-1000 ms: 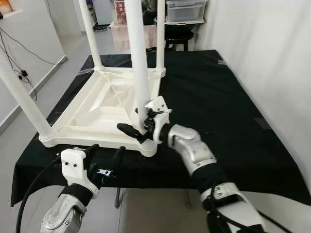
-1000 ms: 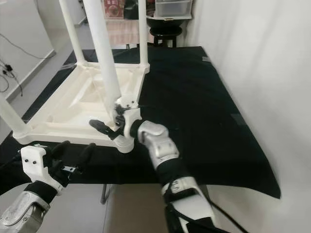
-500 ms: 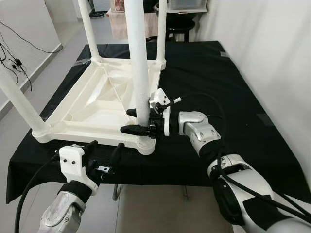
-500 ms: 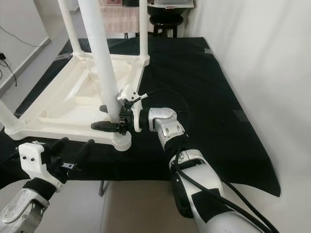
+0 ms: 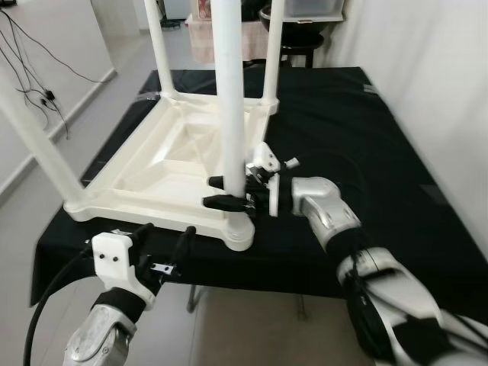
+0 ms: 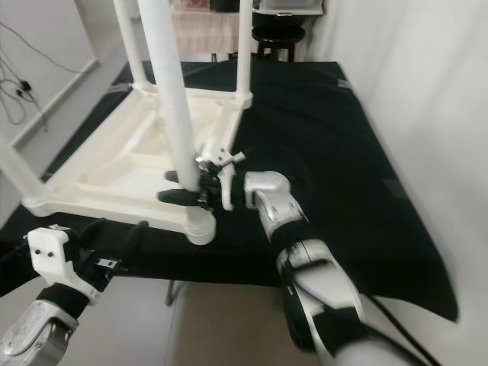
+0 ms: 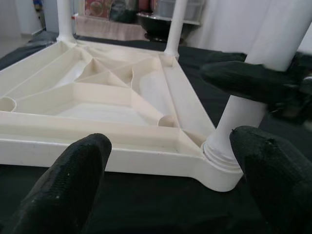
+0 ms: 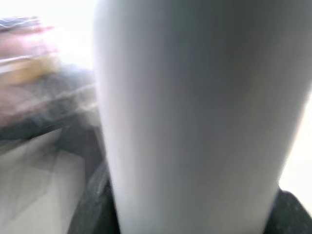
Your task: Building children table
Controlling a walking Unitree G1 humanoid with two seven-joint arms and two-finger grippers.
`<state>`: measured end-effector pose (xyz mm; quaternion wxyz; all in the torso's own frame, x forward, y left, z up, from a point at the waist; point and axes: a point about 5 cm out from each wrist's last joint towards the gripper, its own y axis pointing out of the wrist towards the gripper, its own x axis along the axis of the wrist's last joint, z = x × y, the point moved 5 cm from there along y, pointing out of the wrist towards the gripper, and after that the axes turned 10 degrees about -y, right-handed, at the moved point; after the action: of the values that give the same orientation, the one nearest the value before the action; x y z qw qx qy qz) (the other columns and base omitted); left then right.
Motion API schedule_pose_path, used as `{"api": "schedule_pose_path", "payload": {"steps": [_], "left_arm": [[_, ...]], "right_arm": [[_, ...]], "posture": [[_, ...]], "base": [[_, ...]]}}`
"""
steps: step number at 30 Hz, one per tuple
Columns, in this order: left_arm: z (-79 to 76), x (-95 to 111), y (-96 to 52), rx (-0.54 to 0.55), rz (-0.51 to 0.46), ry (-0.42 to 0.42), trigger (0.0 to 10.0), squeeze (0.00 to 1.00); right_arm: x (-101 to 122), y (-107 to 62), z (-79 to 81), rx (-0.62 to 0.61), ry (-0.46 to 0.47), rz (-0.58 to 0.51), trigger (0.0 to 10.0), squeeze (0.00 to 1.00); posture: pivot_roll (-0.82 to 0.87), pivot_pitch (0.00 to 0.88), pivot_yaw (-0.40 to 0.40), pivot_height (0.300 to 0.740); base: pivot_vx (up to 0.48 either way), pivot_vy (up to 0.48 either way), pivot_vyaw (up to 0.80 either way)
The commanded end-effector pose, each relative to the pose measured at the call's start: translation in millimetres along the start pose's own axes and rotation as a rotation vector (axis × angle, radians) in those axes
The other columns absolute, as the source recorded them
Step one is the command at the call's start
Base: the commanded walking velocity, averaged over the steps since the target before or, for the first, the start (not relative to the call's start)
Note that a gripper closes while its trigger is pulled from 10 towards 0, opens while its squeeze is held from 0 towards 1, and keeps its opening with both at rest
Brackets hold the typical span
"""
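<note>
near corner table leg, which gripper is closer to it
Right. The right gripper has its black fingers on either side of the near corner leg, just above its socket. The left gripper hangs open off the black table's front edge, apart from the leg.

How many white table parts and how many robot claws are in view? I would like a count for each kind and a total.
White tabletop, upside down on the black cloth: 1
White table legs standing up from its corners: 4
Robot claws, left claw and right claw: 2
Total: 7
</note>
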<state>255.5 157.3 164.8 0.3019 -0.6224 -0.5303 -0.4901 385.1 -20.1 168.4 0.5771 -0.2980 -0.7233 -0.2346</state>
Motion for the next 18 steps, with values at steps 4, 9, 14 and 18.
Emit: {"api": "schedule_pose_path", "payload": {"steps": [4,9,14,18], "left_arm": [[3.4,-0.9,1.0,-0.007,0.021,-0.001,10.0,0.0],[3.0,-5.3,3.4,-0.021,0.042,-0.008,10.0,0.0],[2.8,-7.6,4.0,-0.017,0.049,-0.003,10.0,0.0],[2.8,-16.6,-1.0,-0.014,0.1,0.021,10.0,0.0]], "right_arm": [[-45.6,-11.2,43.7,-0.099,0.061,0.225,0.0,0.0],[-37.5,12.1,49.7,-0.024,0.025,0.177,0.0,0.0],[-23.5,30.0,57.0,0.009,-0.003,0.161,10.0,0.0],[27.8,44.1,56.0,0.167,0.032,-0.037,10.0,1.0]], "posture": [[-0.01,0.12,0.051,0.74],[0.02,0.103,0.039,0.74],[0.04,0.097,0.03,0.74],[0.05,0.069,0.034,0.74]], "base": [[0.0,0.0,0.0],[0.0,0.0,0.0],[0.0,0.0,0.0],[0.0,0.0,0.0]]}}
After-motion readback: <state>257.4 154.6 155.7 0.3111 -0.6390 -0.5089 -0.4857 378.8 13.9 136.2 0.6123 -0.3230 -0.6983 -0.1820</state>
